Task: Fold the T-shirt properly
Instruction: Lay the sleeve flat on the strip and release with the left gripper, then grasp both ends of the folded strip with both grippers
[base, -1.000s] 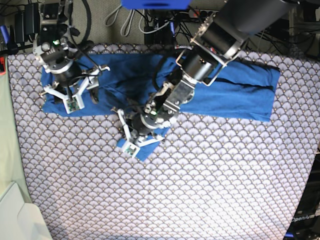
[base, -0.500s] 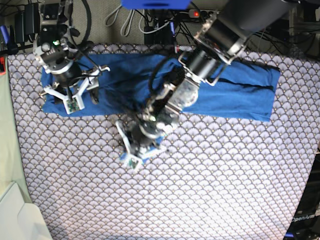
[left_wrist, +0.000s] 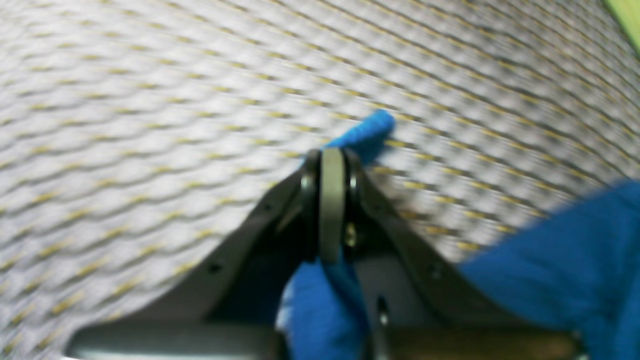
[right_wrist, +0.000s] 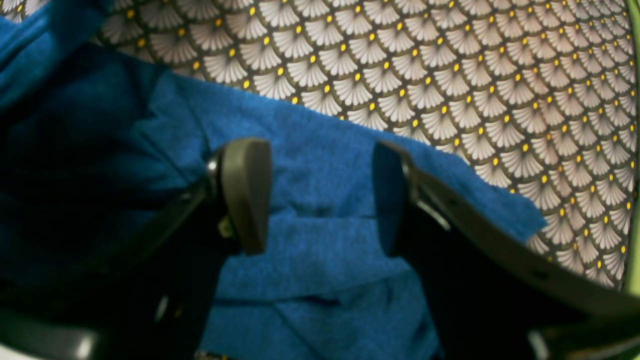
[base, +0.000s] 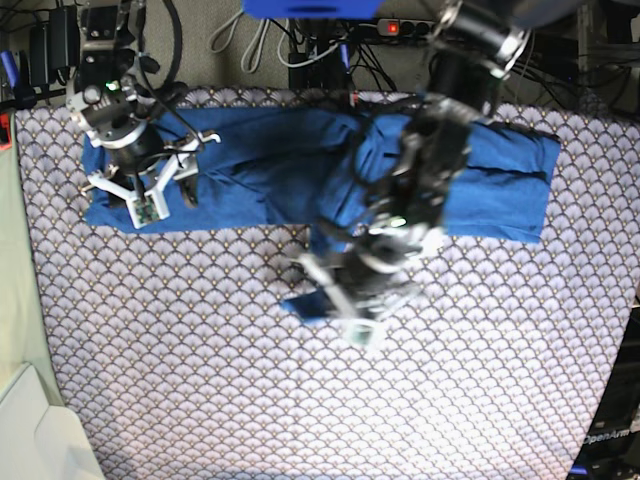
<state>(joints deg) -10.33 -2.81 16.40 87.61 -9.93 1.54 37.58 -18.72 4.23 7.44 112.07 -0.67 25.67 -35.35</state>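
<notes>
Right gripper (right_wrist: 320, 195) fingers (right_wrist: 245, 192) spread above the T-shirt (right_wrist: 320, 250).

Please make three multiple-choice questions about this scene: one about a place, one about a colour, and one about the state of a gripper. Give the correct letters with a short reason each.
1. Over what does the right gripper hover?
A. the left end of the T-shirt
B. the bare patterned cloth
C. the cables behind the table

2. What colour is the T-shirt?
A. red
B. blue
C. white

3. How is the left gripper?
A. wide open and empty
B. out of view
C. shut on a piece of the T-shirt

Answers:
1 A: the right gripper is above the T-shirt at its left end in the base view, and blue fabric fills the space between its fingers in the right wrist view.
2 B: the garment is plain blue on the scallop-patterned cloth.
3 C: the left gripper is closed, with blue fabric sticking out past the tips.
</notes>
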